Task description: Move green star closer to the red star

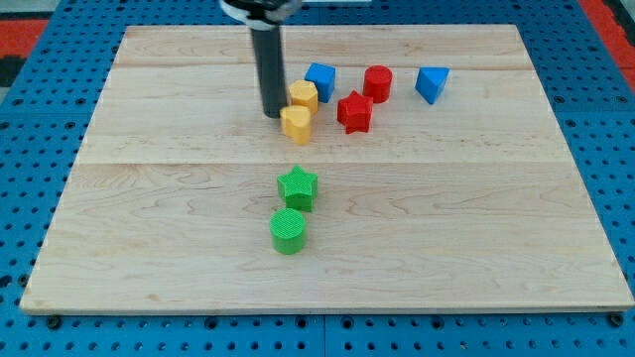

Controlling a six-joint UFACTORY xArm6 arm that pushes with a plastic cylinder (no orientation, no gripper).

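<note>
A: Take the green star (pixel 297 186) as the landmark. Where does it sit?

B: Near the middle of the wooden board (pixel 149 228), well in from every edge. The green cylinder (pixel 288 230) stands just below it, nearly touching.

A: And the red star (pixel 354 111)?

B: Up and to the view's right of the green star, with bare wood between them. The red cylinder (pixel 377 82) is just beyond it, the blue cube (pixel 319 80) up and left of it, and the blue triangular block (pixel 432 83) farther right.

A: What crowds the way?

B: Two yellow blocks: the yellow heart-like one (pixel 296 125) straight above the green star and the yellow hexagon (pixel 304 96) above that.

A: My tip (pixel 272 114)?

B: Above the green star, slightly left, just beside the yellow heart-like one. There are no jaws to report, only the rod.
</note>
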